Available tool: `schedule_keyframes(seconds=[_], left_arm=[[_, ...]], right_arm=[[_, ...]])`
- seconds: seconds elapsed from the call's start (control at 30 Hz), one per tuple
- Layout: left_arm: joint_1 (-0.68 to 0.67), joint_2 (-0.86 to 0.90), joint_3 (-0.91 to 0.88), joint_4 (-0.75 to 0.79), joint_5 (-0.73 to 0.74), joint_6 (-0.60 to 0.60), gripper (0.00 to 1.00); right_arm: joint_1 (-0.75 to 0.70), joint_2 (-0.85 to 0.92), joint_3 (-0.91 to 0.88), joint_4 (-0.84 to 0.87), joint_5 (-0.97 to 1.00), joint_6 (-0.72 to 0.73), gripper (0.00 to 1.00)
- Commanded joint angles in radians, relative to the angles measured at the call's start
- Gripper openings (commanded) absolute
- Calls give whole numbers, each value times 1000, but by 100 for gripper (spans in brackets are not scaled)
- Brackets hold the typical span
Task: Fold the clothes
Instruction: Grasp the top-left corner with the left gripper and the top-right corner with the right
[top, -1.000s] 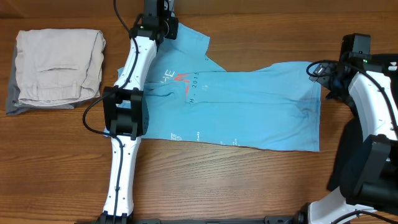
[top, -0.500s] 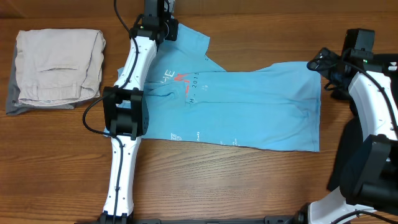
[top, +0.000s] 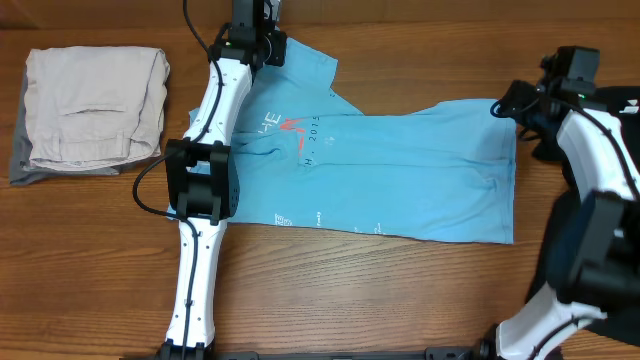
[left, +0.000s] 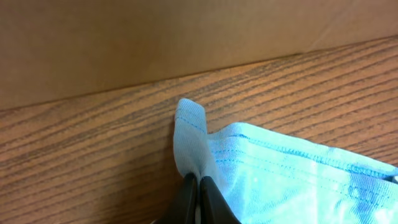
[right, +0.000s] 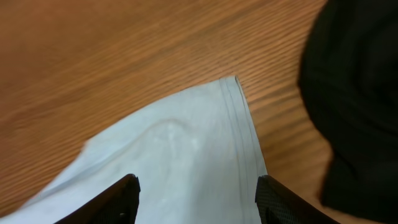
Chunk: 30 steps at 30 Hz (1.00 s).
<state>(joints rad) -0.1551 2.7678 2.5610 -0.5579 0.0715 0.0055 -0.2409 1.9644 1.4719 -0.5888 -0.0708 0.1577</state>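
The light blue T-shirt (top: 400, 165) lies partly folded across the wooden table, with red and white lettering near its left end. My left gripper (top: 262, 40) is at the shirt's far left corner, shut on a pinch of the blue fabric (left: 189, 146); the fingertips (left: 199, 186) meet on the cloth. My right gripper (top: 512, 100) is open over the shirt's far right corner (right: 233, 84), its fingers (right: 196, 190) wide apart above the cloth (right: 186, 143), holding nothing.
A folded beige garment (top: 95, 105) on a grey one sits at the far left of the table (top: 350, 290). A brown wall (left: 155, 37) runs along the table's far edge. A black object (right: 354, 106) lies to the right of the shirt corner.
My right gripper has moved a little up and to the left, over the shirt's far right corner. The left gripper and the shirt have not moved.
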Motion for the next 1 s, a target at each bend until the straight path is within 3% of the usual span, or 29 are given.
schedule_keyframes(seconds=[0.0,0.17,0.37,0.73,0.97], left_arm=[[5,15,34,-17,8,-13,5],[5,15,34,-43,7,-9,6],[6,15,34,-39,6,-9,7],[6,15,34,-40,-4,-8,8],[6,15,34,-39,-4,-8,8]], right_arm=[[-2,119,121,10,-9,-57,64],[-6,265,247,45,13,-132,64],[-5,350,257,121,20,-185,61],[-6,388,260,124,80,-227,62],[-6,388,305,29,69,-225,65]])
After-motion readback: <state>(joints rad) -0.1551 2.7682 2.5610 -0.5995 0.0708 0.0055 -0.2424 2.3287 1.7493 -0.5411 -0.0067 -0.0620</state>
